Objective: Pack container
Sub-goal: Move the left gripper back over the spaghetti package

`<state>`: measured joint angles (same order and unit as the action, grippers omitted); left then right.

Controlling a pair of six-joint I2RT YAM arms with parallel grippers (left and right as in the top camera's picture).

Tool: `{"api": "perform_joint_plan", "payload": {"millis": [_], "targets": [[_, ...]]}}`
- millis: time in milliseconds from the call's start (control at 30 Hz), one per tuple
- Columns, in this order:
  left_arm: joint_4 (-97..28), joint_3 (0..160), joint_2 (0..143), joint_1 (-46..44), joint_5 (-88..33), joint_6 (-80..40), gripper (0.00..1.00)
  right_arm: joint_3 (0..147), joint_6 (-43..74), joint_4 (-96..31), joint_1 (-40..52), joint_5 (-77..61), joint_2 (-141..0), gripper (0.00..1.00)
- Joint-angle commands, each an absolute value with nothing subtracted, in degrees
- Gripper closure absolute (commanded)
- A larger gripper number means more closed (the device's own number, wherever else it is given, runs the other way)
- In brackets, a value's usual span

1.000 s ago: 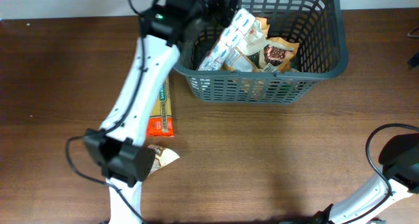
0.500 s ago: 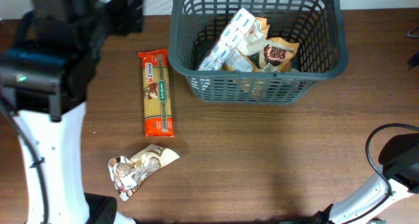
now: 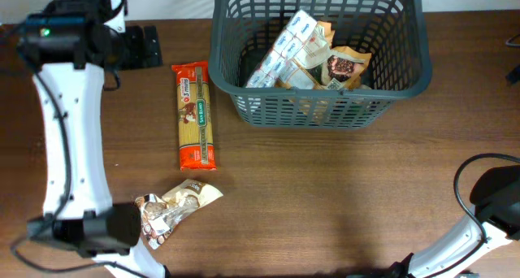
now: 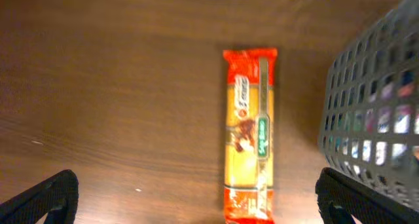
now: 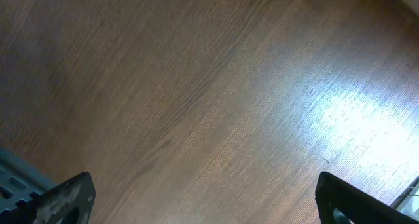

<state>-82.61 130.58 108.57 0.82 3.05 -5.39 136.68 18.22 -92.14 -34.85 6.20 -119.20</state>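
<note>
Overhead first: container (image 3: pixel 317 107) sits at the far middle of the desk (image 3: pixel 325 197), part filled, with boxes (image 3: pixel 288 46) leaning on end, a brown pouch (image 3: pixel 345 67) beside them and room showing at its right end. Two items lie outside. Spaghetti packet (image 3: pixel 197 115) is flat, lengthwise just beside the container's left wall, not touching. Snack bag (image 3: pixel 172 210) is crumpled, nearer the front edge, close by the base of the left arm (image 3: pixel 69 148). That arm reaches up the left side, left jaws over the far-left corner near the packet's top end. Right arm (image 3: pixel 496 201) sits at front right, well apart from everything. Left wrist view: left jaws spread wide and empty, spaghetti packet (image 4: pixel 249 135) on the desk below and between them, container wall (image 4: pixel 373 112) at right. Right wrist view: right jaws likewise released, empty, bare desk beneath. Judgement: the step in hand is fetching the next item, likely the packet. The next move calls for coming down centred on it and closing across its narrow width. Open desk lies left of the packet; the jaw on the lattice side has the tighter lane. The lift must clear the thick rim.
</note>
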Motion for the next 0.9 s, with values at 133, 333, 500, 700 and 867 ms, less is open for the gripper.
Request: {"api": "perform_joint_plan", "payload": {"millis": [133,333,500,700,867], "targets": [[-80.84,126.58,118.19,1.13,-8.73,-1.69,0.01,136.33,18.76,-92.09,-34.79,6.48,-118.48,0.01],[-80.86,126.56,125.47,1.13,-11.2,-1.72,0.01,136.33,18.76,-92.09,-34.79,6.48,-118.48,0.01],[-80.84,126.56,129.67,1.1,-11.22,-1.74,0.01,136.33,18.74,-92.09,-34.79,6.46,-118.48,0.01],[-80.51,126.56,133.12,-0.4,-11.16,-4.38,0.01,136.33,18.76,-92.09,-34.79,6.46,-118.48,0.01],[-79.24,126.56,134.41,-3.57,-6.98,-8.97,0.01,136.33,18.76,-92.09,-34.79,6.48,-118.48,0.01]]}}
